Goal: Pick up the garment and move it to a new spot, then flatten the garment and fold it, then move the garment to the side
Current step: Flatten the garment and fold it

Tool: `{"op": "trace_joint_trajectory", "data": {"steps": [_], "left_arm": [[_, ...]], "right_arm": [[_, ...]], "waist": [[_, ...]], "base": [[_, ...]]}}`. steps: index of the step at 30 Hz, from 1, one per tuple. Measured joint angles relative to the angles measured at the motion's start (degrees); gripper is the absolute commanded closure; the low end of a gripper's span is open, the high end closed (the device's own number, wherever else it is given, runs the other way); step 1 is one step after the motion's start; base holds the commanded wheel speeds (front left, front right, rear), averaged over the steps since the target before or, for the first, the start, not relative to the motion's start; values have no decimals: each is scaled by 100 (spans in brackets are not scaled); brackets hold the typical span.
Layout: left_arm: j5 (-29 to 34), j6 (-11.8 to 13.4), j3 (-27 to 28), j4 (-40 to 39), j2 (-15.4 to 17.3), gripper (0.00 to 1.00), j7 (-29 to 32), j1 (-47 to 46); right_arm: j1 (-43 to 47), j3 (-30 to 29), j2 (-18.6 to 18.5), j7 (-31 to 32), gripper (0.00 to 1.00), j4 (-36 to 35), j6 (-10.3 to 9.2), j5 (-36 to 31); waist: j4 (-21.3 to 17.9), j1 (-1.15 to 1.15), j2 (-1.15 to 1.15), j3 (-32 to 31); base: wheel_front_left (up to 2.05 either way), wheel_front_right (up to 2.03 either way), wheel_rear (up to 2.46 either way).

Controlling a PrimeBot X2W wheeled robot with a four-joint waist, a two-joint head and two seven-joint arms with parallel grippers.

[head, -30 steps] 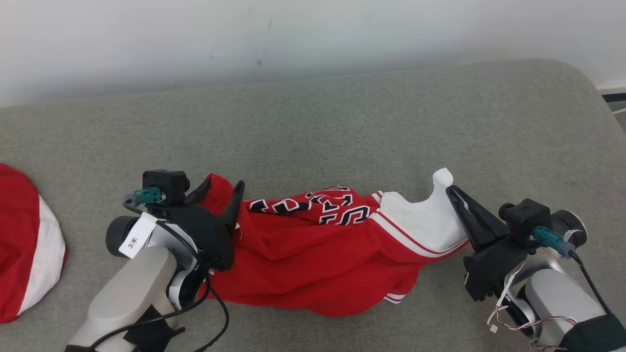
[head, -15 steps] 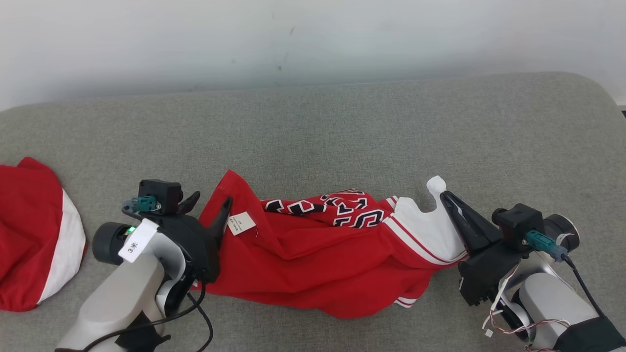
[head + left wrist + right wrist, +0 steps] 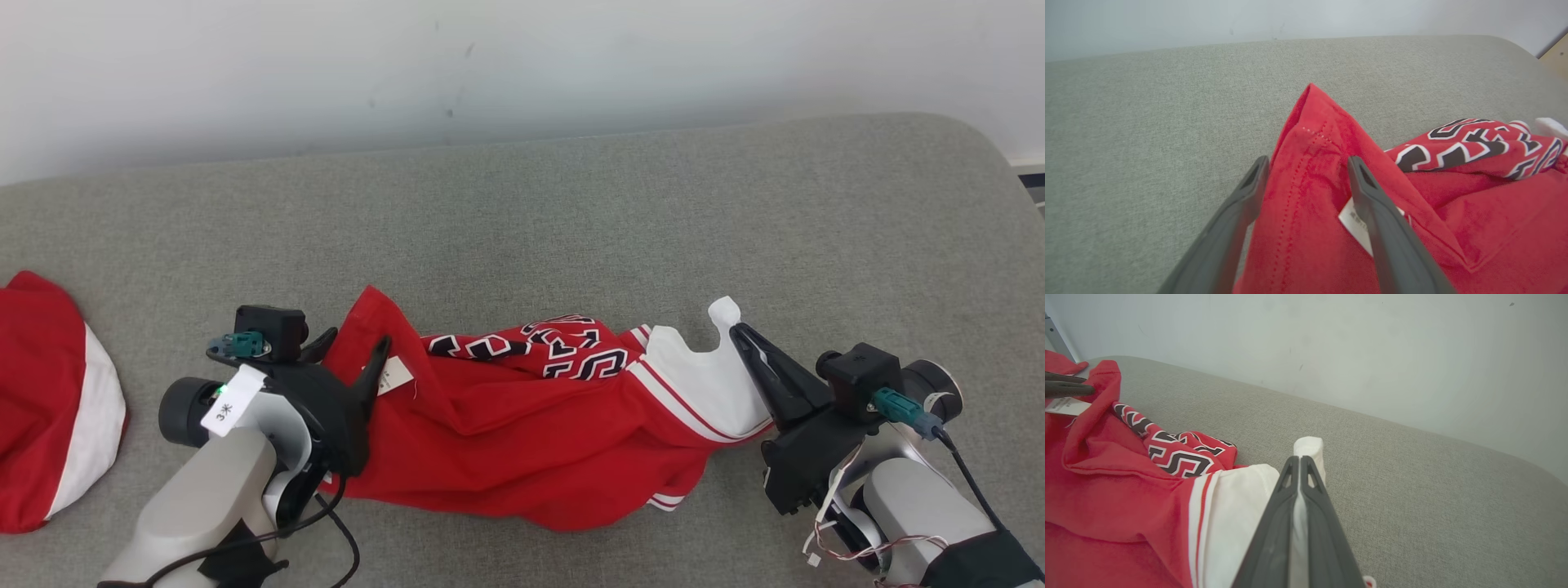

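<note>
- Garment [image 3: 522, 441], red with a white panel, lay bunched on the near part of the grey padded surface [image 3: 571, 204], between the grippers.
- Left gripper [image 3: 357, 336]: fingers apart, straddling the red left corner.
- Right gripper [image 3: 737, 331]: clamped on the white right edge.

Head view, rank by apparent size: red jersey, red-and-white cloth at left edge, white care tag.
1. red jersey, largest
2. red-and-white cloth, cut off by the frame edge, so only its visible part counts
3. white care tag, smallest

garment [image 3: 506, 449] on cushion [image 3: 571, 212], second garment [image 3: 41, 408] left
</note>
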Motion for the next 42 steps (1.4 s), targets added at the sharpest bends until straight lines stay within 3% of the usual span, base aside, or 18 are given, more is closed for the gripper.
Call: {"op": "trace_joint_trajectory", "data": {"steps": [8, 9, 10, 12, 24, 29, 42], "left_arm": [[23, -53, -40, 73, -70, 0, -126, -127], [35, -79, -44, 81, -78, 54, -144, -142], [70, -90, -83, 87, -77, 54, -153, -156], [96, -91, -93, 112, -81, 100, -198, -169], [10, -97, 49, 319, -137, 100, -485, -219], [-387, -89, 532, 248, 155, 100, -883, 28], [-1117, -199, 665, -1001, 257, 100, -1034, 2185]], "right_arm": [[0, 10, 4, -1, 100, 16, 1, 0], [0, 10, 4, -2, 100, 19, 0, 0], [0, 9, 4, -2, 100, 21, 0, 0], [0, 8, 5, -4, 100, 22, 0, 0], [16, -124, -2, -53, 100, 197, 1, 92], [-1, -313, -4, -101, 100, 199, 25, 298], [1322, -524, -191, -14, 100, -197, 236, 1191]], "waist": [[-72, 0, 0, 21], [-77, 0, 0, 24], [-82, 0, 0, 27], [-88, 0, 0, 32], [54, 0, 0, -126], [134, 0, -1, -316], [410, -2, -1, -799]], "base": [[0, 0, 0], [0, 0, 0], [0, 0, 0], [0, 0, 0], [0, 0, 0], [0, 0, 0], [0, 0, 0]]}}
